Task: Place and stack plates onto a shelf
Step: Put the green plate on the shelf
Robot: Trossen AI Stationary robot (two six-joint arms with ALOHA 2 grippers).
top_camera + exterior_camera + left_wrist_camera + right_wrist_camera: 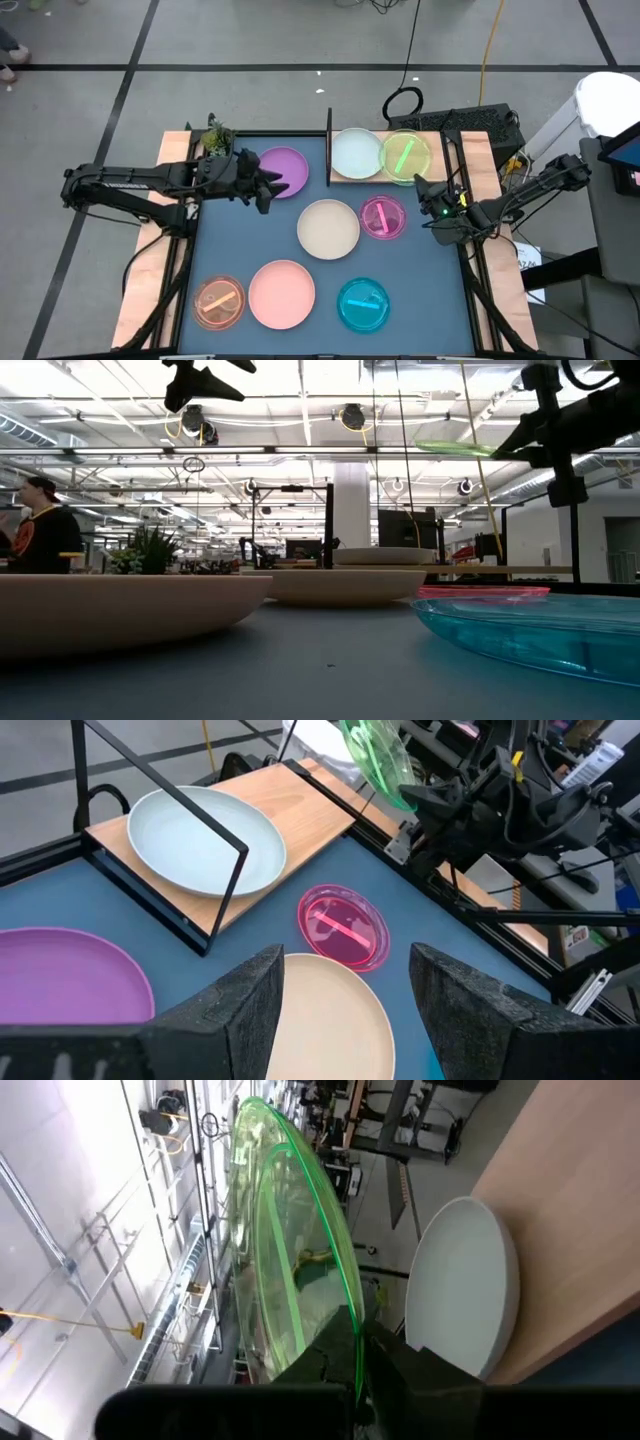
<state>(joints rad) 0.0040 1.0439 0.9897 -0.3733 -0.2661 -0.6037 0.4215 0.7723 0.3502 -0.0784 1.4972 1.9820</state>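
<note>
Pale mint round plastic plate already on light wooden shelf. Right tool clamps translucent green dish above shelf. Left tool wide, empty. Six plates left on table.

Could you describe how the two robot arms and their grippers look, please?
Both arms are dark, slim and jointed, with black cables along them. The left gripper ends in two black pointed fingers with a rough, grainy surface. The right gripper is black too, and a small green light glows just behind it.
</note>
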